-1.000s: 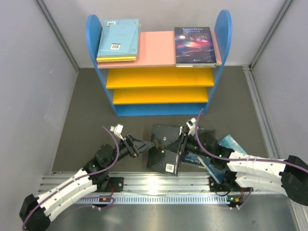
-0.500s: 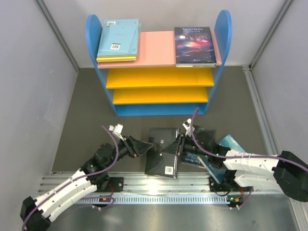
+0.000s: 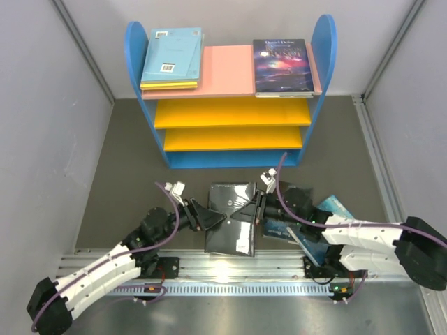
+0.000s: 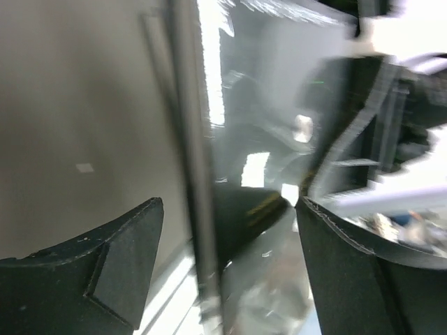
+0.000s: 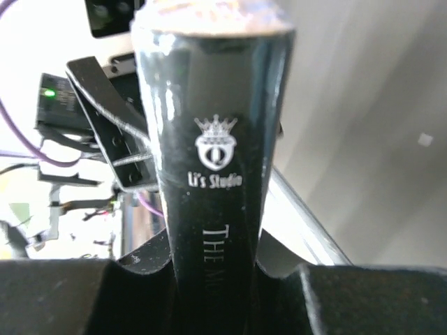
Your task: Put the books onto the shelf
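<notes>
The table (image 3: 119, 174) is a dark mat with grey walls around it. At its far side stands the shelf (image 3: 136, 56), with 3 books lying flat on its pink top board. A blue book (image 3: 172, 52) (barcodes facing up) sits on a yellow book (image 3: 167, 86) at the left end. A purple book (image 3: 283, 66) lies at the right end.

The black book (image 3: 230, 227) is at the near side of the table, between the 2 grippers and well apart from the shelf. A teal book (image 3: 334, 208) lies on the table under the right arm, partly hidden.

The right gripper (image 3: 255, 209) is clamped on the black book's spine. The right wrist view shows that spine between the fingers, printed "Li's Studio". The left gripper (image 3: 218, 218) is at the book's left edge with its jaws wide. In the left wrist view a thin edge runs between its fingers (image 4: 105, 272), and the blur hides whether either one touches it.
</notes>
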Action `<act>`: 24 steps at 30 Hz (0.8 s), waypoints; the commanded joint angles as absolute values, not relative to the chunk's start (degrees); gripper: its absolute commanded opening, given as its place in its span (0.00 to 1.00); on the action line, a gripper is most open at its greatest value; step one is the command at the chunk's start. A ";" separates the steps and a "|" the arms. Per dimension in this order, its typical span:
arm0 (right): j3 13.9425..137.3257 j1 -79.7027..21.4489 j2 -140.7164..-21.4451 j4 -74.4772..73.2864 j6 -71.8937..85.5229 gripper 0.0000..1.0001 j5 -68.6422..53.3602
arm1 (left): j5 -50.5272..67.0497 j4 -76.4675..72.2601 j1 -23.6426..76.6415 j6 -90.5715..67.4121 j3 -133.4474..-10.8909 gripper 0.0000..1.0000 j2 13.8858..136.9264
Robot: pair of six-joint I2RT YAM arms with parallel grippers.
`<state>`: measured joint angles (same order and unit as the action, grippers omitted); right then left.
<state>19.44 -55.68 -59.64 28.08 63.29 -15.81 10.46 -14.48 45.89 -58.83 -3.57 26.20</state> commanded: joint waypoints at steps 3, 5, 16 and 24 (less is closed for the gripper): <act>16.27 -54.67 -67.13 69.66 72.85 0.00 -20.38 | 20.74 -32.52 46.05 -63.19 1.15 0.77 26.02; 14.60 -53.88 -72.04 77.48 76.28 0.00 -21.09 | 21.96 -31.21 46.05 -62.58 0.53 0.67 25.23; 16.17 -52.47 -72.53 77.81 75.42 0.51 -23.73 | 19.87 -19.35 46.14 -59.42 -4.39 0.00 23.30; 17.84 -52.47 -55.83 45.37 63.12 0.96 -18.11 | 9.68 -7.30 45.97 -55.99 -15.20 0.00 23.03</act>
